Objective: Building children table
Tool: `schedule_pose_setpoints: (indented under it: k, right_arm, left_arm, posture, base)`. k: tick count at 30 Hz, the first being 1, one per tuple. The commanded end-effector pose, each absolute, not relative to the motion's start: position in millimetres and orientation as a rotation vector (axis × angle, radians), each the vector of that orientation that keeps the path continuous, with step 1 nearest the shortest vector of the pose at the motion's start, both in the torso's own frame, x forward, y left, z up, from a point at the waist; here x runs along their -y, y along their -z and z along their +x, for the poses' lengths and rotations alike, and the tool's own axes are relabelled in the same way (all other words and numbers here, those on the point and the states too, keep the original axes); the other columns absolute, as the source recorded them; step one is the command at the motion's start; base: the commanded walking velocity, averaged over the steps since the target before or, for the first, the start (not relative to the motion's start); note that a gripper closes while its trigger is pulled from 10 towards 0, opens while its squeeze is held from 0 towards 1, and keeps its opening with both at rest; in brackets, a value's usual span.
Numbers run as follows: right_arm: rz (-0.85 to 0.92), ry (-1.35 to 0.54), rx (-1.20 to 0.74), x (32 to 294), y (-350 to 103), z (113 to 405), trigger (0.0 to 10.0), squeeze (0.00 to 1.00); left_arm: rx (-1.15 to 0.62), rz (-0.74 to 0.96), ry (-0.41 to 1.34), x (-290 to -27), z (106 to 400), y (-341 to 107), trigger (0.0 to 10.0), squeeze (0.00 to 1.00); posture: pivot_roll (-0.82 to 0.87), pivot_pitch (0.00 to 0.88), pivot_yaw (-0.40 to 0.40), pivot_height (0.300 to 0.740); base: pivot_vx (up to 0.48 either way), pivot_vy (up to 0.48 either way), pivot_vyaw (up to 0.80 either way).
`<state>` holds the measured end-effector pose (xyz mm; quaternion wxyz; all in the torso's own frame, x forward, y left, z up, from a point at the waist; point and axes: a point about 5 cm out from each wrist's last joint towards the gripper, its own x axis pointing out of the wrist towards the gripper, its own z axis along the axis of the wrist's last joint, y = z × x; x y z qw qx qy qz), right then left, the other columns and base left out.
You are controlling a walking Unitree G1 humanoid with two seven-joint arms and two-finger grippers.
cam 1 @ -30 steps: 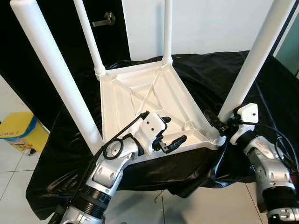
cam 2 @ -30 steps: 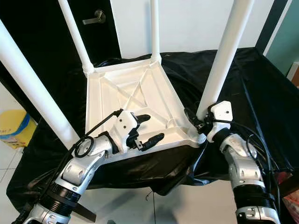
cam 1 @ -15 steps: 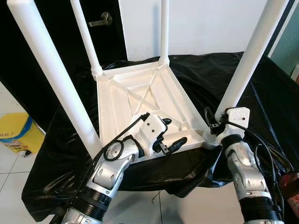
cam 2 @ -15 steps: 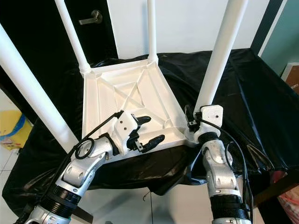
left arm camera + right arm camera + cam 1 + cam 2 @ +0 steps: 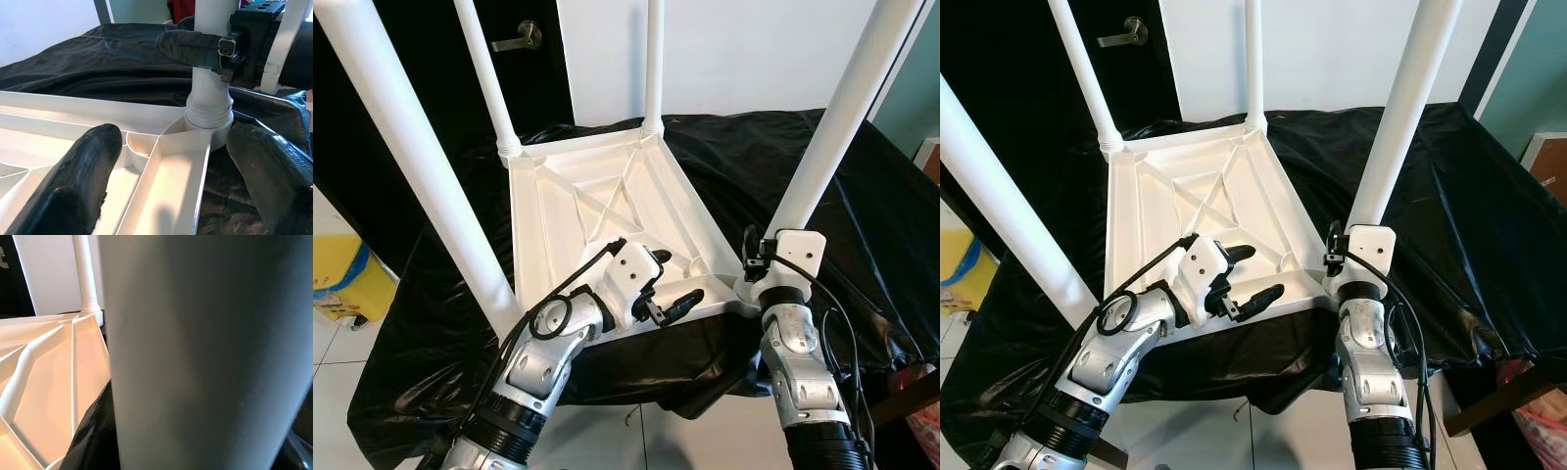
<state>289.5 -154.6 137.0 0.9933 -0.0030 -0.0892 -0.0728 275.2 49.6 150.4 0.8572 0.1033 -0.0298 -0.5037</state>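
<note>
White children's table [image 5: 607,215] upside down on black-draped tabletop [image 5: 862,215], right pincer [image 5: 215,49] clenched on its 4 o'clock leg [image 5: 827,147], left pincer [image 5: 671,284] released over the near rim

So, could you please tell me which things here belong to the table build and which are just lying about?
Job:
tabletop, upside down
four legs, e.g. near-right leg
left gripper, open over the tabletop
right gripper, on that leg

Lying about:
black sheet
yellow bin
door handle

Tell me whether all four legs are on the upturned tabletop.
Yes: four white legs stand up from the corners of the upturned tabletop.
</note>
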Motion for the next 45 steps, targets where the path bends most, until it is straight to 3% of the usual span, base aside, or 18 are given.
schedule_pose_setpoints:
  k: [1,15,16,17,18,30,39,40,45]
  right_arm:
    - [0.000,0.134,0.073,146.8,-116.0,285.2,10.0,0.00]
    - [-0.009,0.132,0.075,146.5,-117.2,283.8,10.0,0.00]
    - [-0.007,0.129,0.078,147.2,-117.8,284.0,10.0,0.12]
    - [-0.007,0.129,0.078,147.2,-117.8,284.0,10.0,0.12]
    - [-0.006,0.121,0.085,147.9,-118.9,283.9,10.0,1.00]
    - [-0.025,0.011,0.169,168.7,-131.2,280.0,10.0,1.00]
    - [-0.042,-0.190,0.170,183.8,-139.1,285.5,10.0,1.00]
    - [-0.051,-0.248,0.170,182.8,-141.2,288.8,10.0,0.00]
    - [-0.093,-0.409,0.161,184.4,-145.8,297.8,10.0,0.00]
  left_arm:
    - [0.058,0.228,1.034,-51.8,275.0,-148.3,10.0,0.00]
    - [0.053,0.222,1.031,-51.8,272.8,-146.9,10.0,0.00]
    - [0.052,0.222,1.031,-51.7,272.7,-146.7,10.0,0.00]
    - [0.052,0.222,1.031,-51.7,272.7,-146.7,10.0,0.00]
    - [0.051,0.221,1.032,-51.5,272.6,-146.6,10.0,0.00]
    - [0.050,0.212,1.031,-49.6,273.0,-146.2,10.0,0.00]
    - [0.050,0.213,1.037,-48.8,275.6,-146.7,10.0,0.00]
    - [0.053,0.213,1.037,-48.1,276.3,-147.6,10.0,0.00]
    - [0.060,0.212,1.039,-46.9,276.8,-149.4,10.0,0.00]
  posture:
    - [-0.08,0.000,0.012,0.740]
    - [-0.08,0.000,0.011,0.740]
    - [-0.08,0.000,0.011,0.740]
    - [-0.08,0.000,0.011,0.740]
    - [-0.08,0.000,0.011,0.740]
    - [-0.10,0.000,0.020,0.740]
    - [-0.11,0.000,0.027,0.740]
    - [-0.11,0.000,0.029,0.740]
    - [-0.10,0.000,0.032,0.740]
  base:
    - [0.000,0.000,0.00]
    - [0.000,0.000,0.00]
    - [0.000,0.000,0.00]
    - [0.000,0.000,0.00]
    - [0.000,0.000,0.00]
    - [0.000,0.000,0.00]
    - [0.000,0.000,0.00]
    - [0.000,0.000,0.00]
    - [0.000,0.000,0.00]
